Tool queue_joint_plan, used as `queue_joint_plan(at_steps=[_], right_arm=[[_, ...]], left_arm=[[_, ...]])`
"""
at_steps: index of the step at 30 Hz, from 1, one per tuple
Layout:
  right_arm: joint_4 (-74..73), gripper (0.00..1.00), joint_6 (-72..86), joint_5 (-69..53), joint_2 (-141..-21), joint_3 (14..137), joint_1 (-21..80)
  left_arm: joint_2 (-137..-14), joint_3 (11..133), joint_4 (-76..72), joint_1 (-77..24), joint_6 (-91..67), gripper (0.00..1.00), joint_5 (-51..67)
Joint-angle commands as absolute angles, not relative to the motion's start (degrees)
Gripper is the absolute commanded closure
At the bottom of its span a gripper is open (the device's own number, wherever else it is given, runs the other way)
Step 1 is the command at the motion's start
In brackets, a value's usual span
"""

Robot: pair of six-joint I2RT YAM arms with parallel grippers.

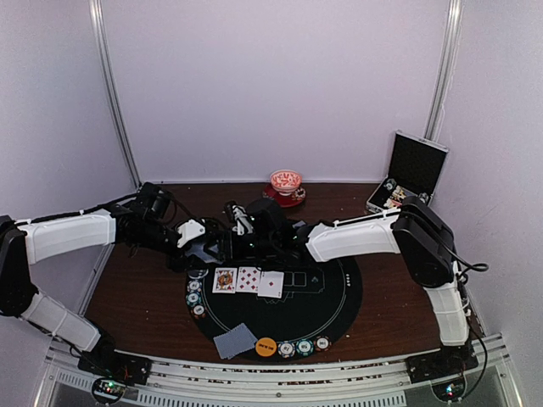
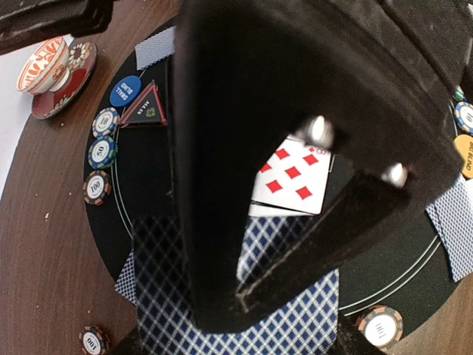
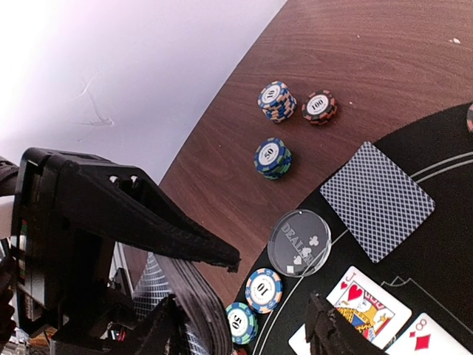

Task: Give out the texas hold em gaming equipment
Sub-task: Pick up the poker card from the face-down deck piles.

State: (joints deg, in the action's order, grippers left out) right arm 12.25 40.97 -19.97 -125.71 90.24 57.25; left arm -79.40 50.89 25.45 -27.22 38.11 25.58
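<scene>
- Poker chips, an orange disc and a face-down card line the mat's near rim.
- Three face-up cards lie mid-mat.
- Left gripper pinches the deck; right gripper stands spread.
- Farthest, the open case holds more chips; a red bowl sits on its saucer.

Left arm, right arm: smooth white shells on long links, blocky black joint housings between them. Thin black cables loop past elbows and wrists. Bases black, small green lights glowing beside them. Gripper fingers matte black, angular, slightly rough finish. Two shiny silver screw heads set in black gripper body.
</scene>
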Motion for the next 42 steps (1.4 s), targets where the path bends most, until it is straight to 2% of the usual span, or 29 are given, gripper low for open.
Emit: queue_joint_plan(at_steps=[1,9,14,20,27,34,42], right_arm=[[8.88,0.46,40.74,-16.20,-122.29,86.64,56.19],[10.36,0.66,40.82,-18.99,-120.29,84.59,55.86],[16.87,0.79,43.71,-24.93,-118.50,82.27,55.97],[19.75,1.00,45.22,-26.70,-116.79,80.37,56.13],[22.45,1.00,45.44,-26.46,-112.52,76.08,55.97],[22.24,1.00,43.46,-21.03,-103.63,67.30,54.78],[26.38,1.00,47.86,-4.55,-91.47,48.46,54.11]], left_arm=[[-78.34,50.80,23.65,-27.16,38.52,0.38,27.07],[-78.78,50.95,23.71,-27.10,38.49,0.38,26.98],[-79.01,50.97,23.67,-27.14,38.50,0.38,26.89],[-78.84,50.98,23.65,-27.12,38.50,0.38,26.96],[-78.84,50.93,23.69,-27.13,38.52,0.38,26.89],[-78.88,50.92,23.65,-27.15,38.41,0.38,26.89],[-78.75,50.98,23.71,-27.09,38.32,0.38,26.88]])
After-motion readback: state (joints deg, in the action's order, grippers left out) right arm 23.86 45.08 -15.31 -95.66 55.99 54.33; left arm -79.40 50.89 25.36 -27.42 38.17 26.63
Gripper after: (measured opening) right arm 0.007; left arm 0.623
